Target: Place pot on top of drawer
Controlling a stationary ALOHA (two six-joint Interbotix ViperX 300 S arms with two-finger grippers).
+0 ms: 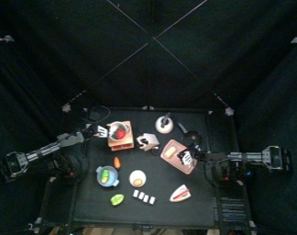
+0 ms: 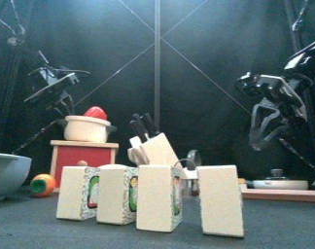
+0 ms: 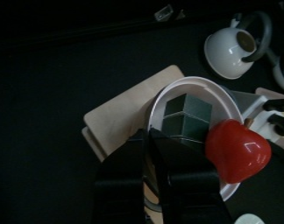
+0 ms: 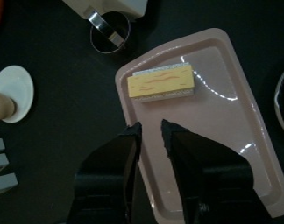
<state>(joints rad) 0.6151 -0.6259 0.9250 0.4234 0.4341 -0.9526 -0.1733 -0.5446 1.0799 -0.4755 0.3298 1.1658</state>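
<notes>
The left gripper [image 3: 156, 153] stands nearly shut, and its jaws appear to pinch the near wall of the pot [image 3: 180, 89] at the rim; the exact contact is dark in the left wrist view and cannot be confirmed. The pot is over the tan top of the drawer [image 3: 127, 109], toward one corner of it. In the front view its base meets the drawer top or sits just above it, and which of the two cannot be told. The pot shows a pale body with a red piece [image 3: 238, 150] at its mouth; whether that piece is a lid or loose contents is unclear. The pot is judged light, rigid and smooth. A one-sided rim grip would let it tilt, so a firm pinch well down the wall is advised, with a level release. The red piece may shift if the pot is tipped. Beyond the drawer, the right gripper [image 4: 151, 131] hangs over a pink tray [image 4: 226, 105], jaws pressed nearly together and holding nothing. The drawer's front face is hidden from both wrist views.
</notes>
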